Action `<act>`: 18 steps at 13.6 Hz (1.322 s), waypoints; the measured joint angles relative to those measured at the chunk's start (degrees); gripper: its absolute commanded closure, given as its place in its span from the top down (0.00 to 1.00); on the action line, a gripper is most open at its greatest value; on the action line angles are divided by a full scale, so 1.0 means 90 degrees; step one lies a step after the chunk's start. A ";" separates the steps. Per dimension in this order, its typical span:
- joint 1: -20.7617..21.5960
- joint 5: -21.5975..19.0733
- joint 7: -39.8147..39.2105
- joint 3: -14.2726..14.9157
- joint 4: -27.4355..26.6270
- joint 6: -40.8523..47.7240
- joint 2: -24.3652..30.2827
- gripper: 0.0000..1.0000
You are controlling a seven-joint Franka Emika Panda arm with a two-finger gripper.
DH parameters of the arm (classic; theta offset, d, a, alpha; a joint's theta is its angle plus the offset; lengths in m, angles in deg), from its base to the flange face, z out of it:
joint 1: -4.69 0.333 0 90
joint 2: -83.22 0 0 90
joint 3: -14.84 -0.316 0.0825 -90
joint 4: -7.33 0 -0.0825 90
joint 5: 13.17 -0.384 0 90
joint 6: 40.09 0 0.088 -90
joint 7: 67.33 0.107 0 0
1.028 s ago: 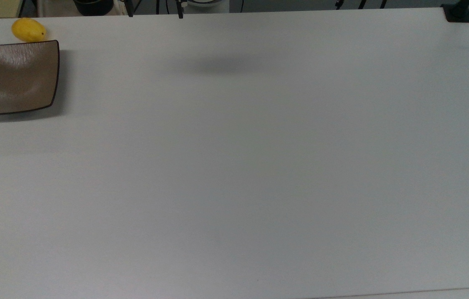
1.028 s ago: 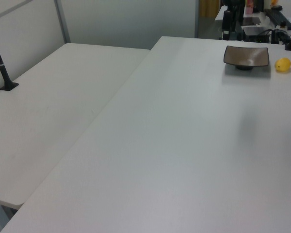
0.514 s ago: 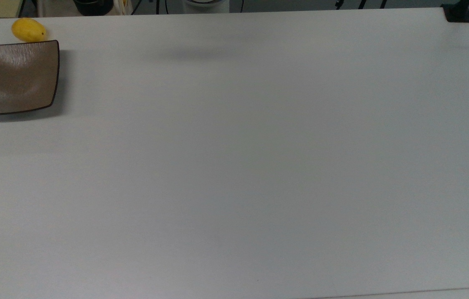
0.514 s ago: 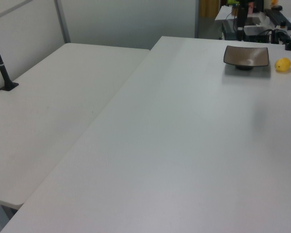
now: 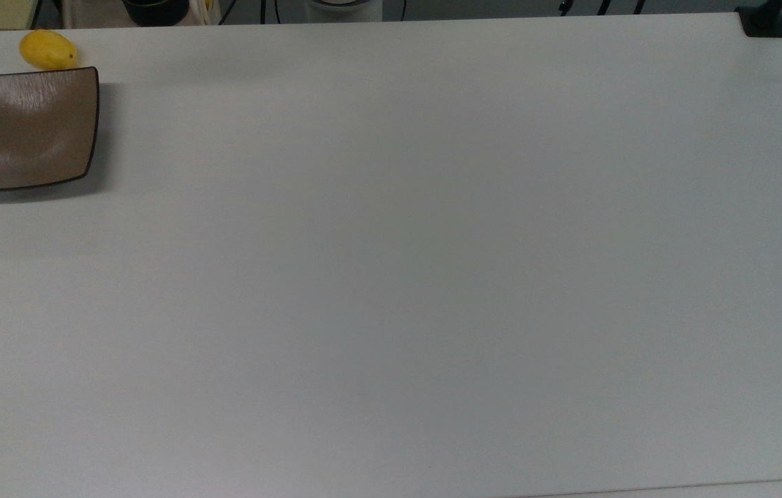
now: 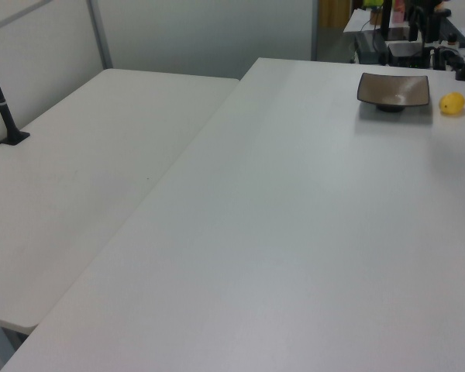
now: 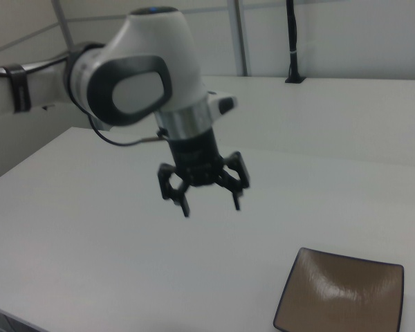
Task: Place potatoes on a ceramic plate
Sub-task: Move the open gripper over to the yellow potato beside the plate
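Likely light, smooth and prone to rolling, the potato (image 5: pixel 48 50) suits the spread, empty end effector (image 7: pixel 209 204) pinching its narrow middle.

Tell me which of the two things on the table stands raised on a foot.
The ceramic plate: the left view shows a dark foot beneath it. The yellow potato lies directly on the table.

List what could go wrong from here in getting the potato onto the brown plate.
1. The potato lies close to the table's far edge in the top view; it is egg-shaped, so a nudge might roll it off.
2. It sits right beside the ceramic plate, whose corners turn up; a descending finger could catch the rim.
3. The end effector hangs open, above the table and apart from the plate in the right view, so a misaligned approach is possible.
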 measured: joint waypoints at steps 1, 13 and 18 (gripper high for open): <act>-0.0275 0.0089 -0.0418 0.0005 -0.0137 -0.0208 -0.0010 1.00; -0.1906 0.1998 -0.2525 0.0010 -0.1068 -0.2273 -0.1220 1.00; -0.2484 0.2384 -0.3373 0.0009 -0.1267 -0.3102 -0.1586 1.00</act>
